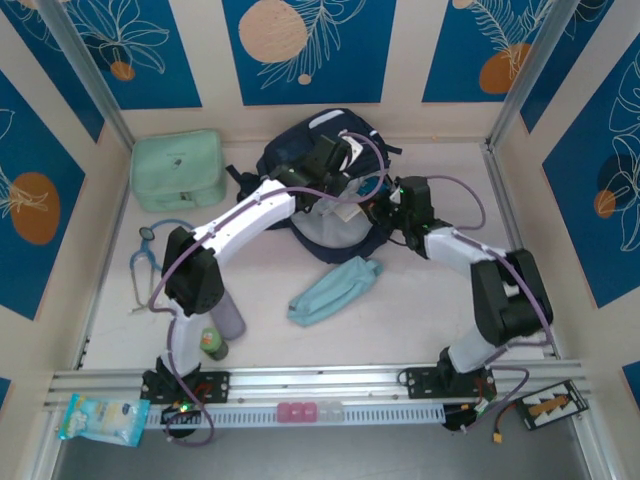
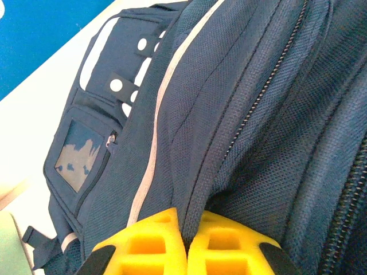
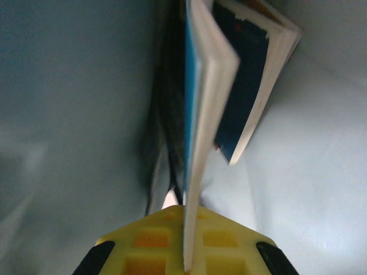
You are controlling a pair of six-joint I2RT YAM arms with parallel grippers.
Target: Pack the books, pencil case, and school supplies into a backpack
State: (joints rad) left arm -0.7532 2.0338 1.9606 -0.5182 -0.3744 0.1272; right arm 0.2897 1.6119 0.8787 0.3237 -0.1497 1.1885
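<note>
The backpack (image 2: 241,114) is navy with a white trim stripe and white patches. The left end effector (image 2: 185,243) and the right end effector (image 3: 186,235) are yellow. The nearer book (image 3: 202,103) has a bright blue cover and cream pages. The farther book (image 3: 248,86) is dark blue with some orange. The pencil case (image 1: 335,290) is light blue and the bag (image 1: 178,170) mint green. The wall panels (image 1: 305,75) are blue with peach circles and white leaf outlines.

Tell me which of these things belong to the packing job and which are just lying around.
For the job: backpack, books, pencil case.
Just lying about: green bag, stethoscope, bottle, plastic packet.
</note>
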